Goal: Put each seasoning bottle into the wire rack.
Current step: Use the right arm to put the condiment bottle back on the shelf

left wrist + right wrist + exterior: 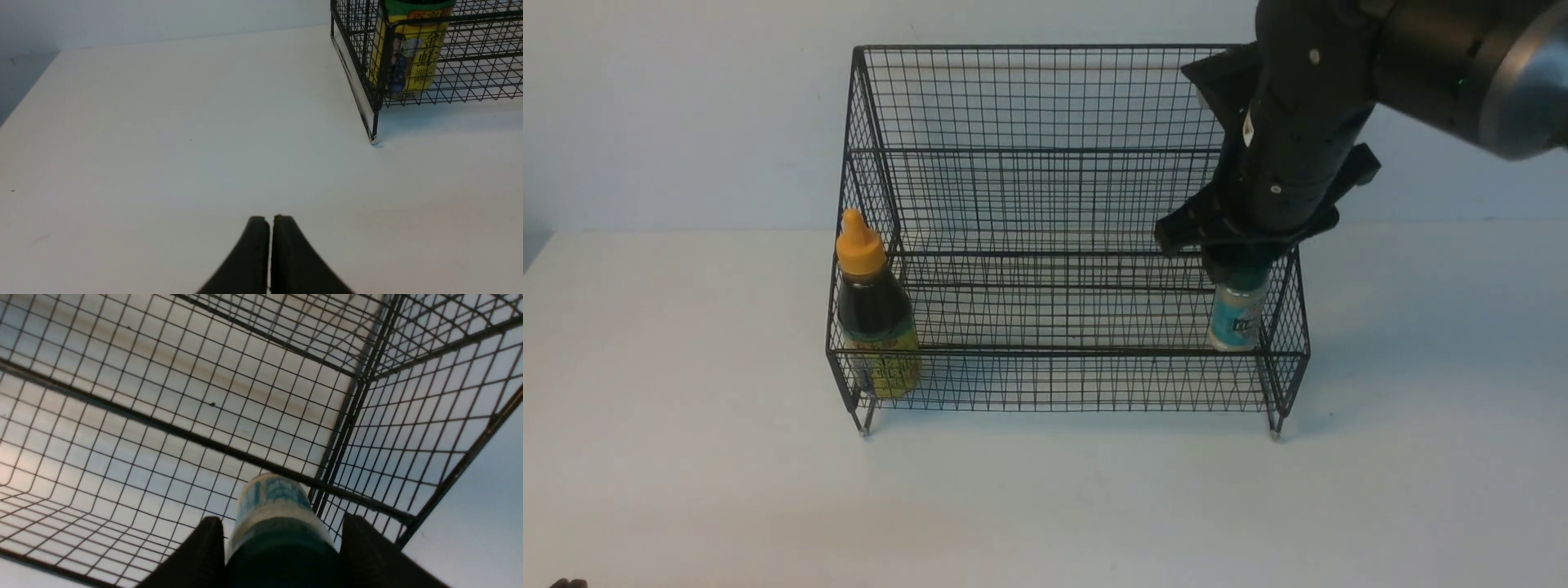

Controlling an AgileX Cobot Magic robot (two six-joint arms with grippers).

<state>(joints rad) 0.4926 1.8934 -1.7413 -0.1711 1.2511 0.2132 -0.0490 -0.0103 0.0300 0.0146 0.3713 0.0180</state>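
White tabletop [686,457] under a pale blank wall [686,106]. Far left, the left gripper [269,222] sits low over the table with its black fingers pressed together. It is well apart from the rack's near-left foot, w/ open surface all round it.

Next, a tall dark-liquid bottle [876,314] w/ orange-yellow nozzle cap & yellow label stands upright in the lower front tier, tight in the left corner against the side mesh.

The large black wire-mesh rack [1045,204] has two stepped tiers, a tall back, sloped sides & short feet, and sits mid-table. There is open room on the lower tier btwn the two bottles, and on the table in front of the rack & to both sides.

Right: a small clear jar [1237,318] w/ dark green lid & teal label is upright in the lower tier's right corner, just beside the side mesh & front rail. Can't tell if its base rests on the mesh. The right gripper [1240,273] points down from above, fingers [206,547] clasping the lid on either side.

The right arm [1462,57] reaches in from upper right, and its bulk hides the rack's top-right corner.
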